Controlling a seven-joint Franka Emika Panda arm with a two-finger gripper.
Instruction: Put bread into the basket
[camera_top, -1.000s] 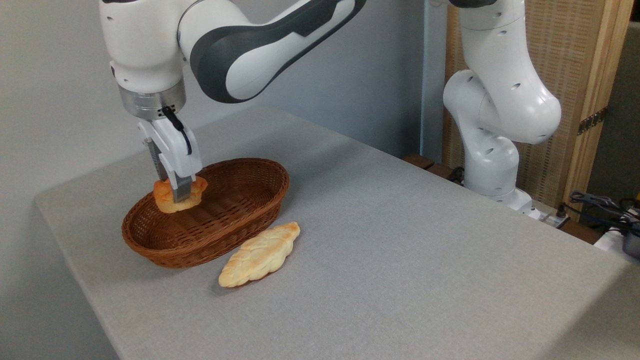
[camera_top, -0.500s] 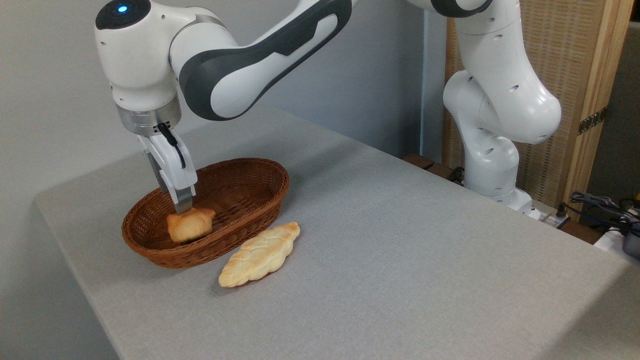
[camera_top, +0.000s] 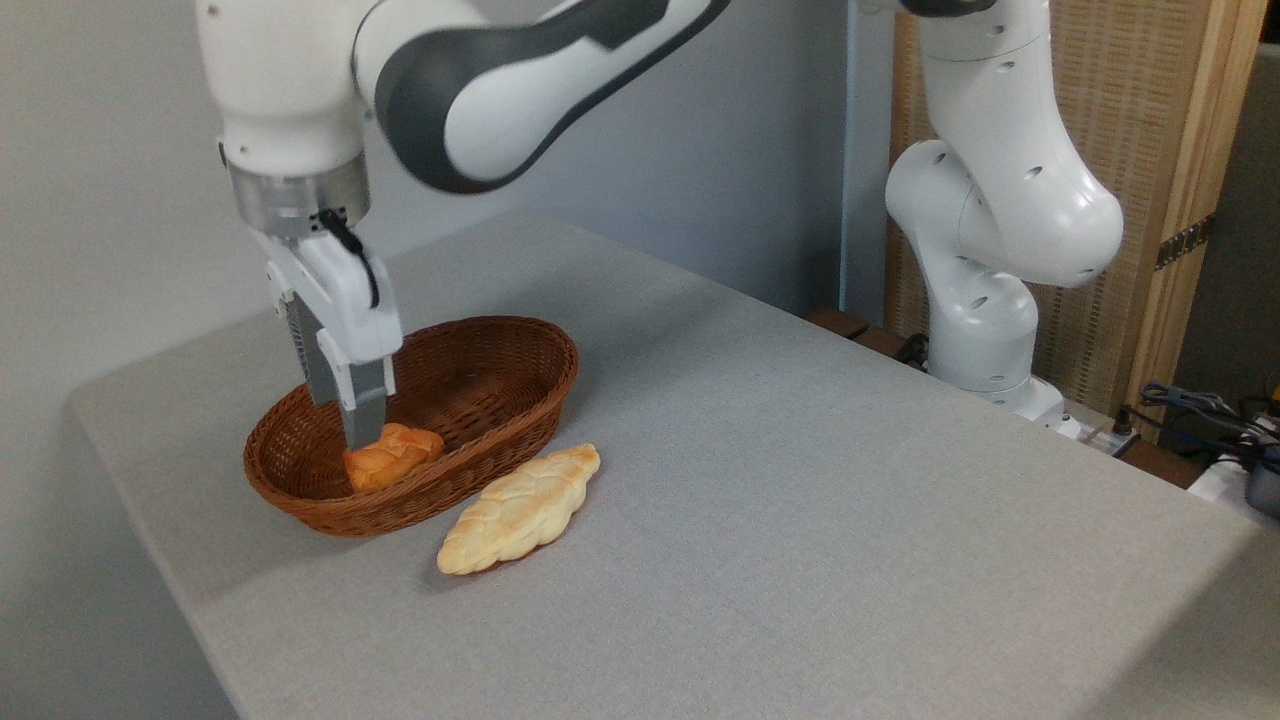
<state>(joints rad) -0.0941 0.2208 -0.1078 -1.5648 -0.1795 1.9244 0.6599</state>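
One knotted bread (camera_top: 392, 455), oval wicker basket (camera_top: 500, 385)

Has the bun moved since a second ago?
Yes. The bun has dropped from rim height to the floor of the basket, toward its near side.

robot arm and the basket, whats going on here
A white robot arm is reaching down into the wicker basket on a grey table. Its gripper sits just above a small orange bun, which lies on the basket floor near the front wall. From this angle it is not clear whether the fingers are open or touching the bun. A longer pale braided loaf lies on the table just outside the basket, untouched.
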